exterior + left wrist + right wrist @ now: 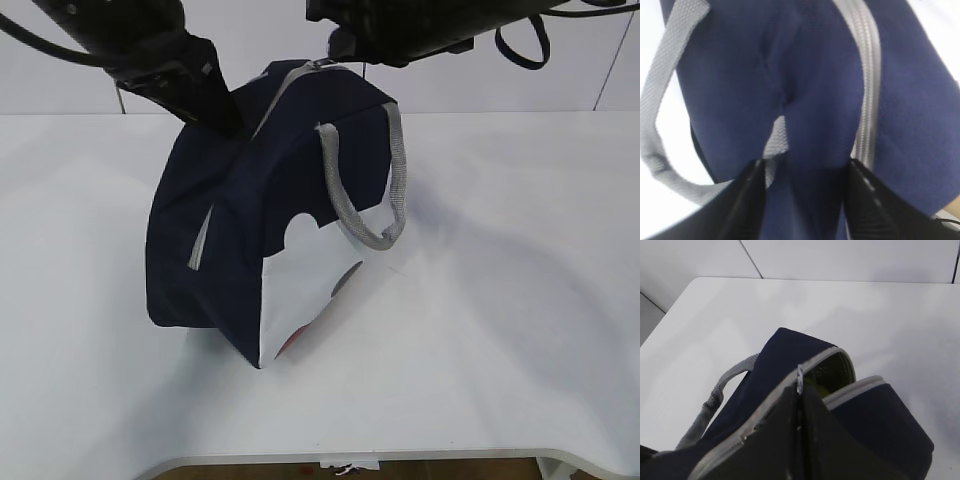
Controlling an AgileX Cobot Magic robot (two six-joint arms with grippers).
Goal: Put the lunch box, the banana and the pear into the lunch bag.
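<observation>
The navy lunch bag (230,230) stands tilted on the white table, white panel (300,290) toward me. My left gripper (222,115) is on its upper back; in the left wrist view (805,165) the fingers stand apart with a raised fold of navy fabric (820,75) filling the gap, beside the grey zipper (867,75). My right gripper (800,390) is shut on the zipper's ring pull (800,376) at the bag's top (318,66). The zipper is partly open; something yellow-green (816,386) shows inside. Lunch box, banana and pear cannot be told apart.
A grey webbing handle (395,170) hangs over the bag's front; the other handle (660,150) lies to the side. The white table (500,300) runs to its front edge near the bottom of the exterior view. A wall stands behind.
</observation>
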